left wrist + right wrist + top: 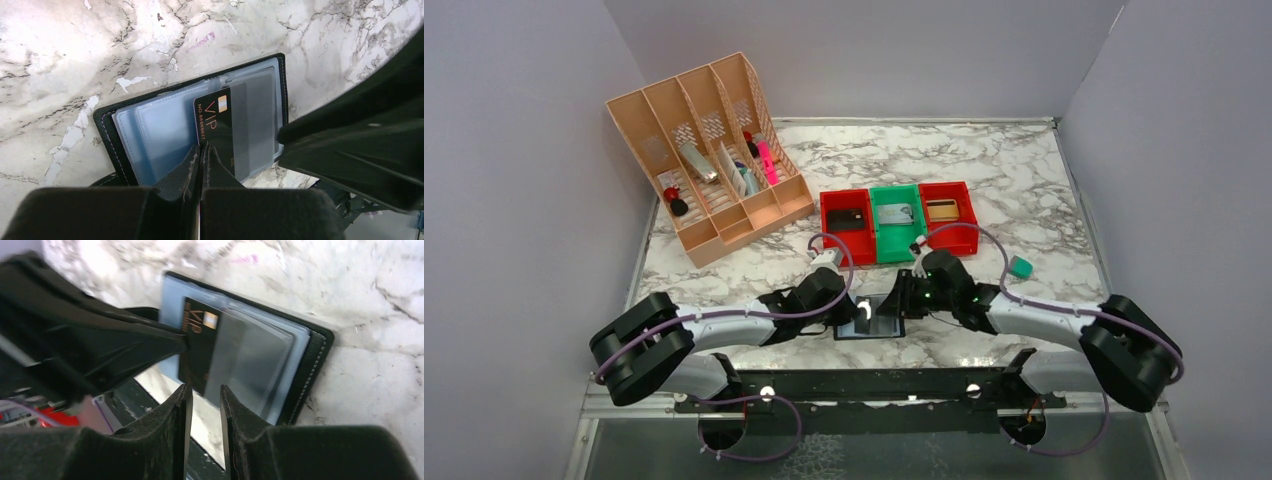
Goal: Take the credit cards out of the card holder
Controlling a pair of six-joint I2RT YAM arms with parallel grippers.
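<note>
The card holder (871, 328) lies open and flat near the front edge of the counter (1024, 190), between the two arms, with its grey-blue sleeves facing up. The left hand (201, 151) is pinched tight on the edge of a black credit card (215, 122) marked VIP, which sticks partway out of a clear sleeve (257, 115) in the holder. The right hand (202, 392) sits low at the holder's edge, its fingers a narrow gap apart with nothing between them; whether it touches the holder cannot be told.
</note>
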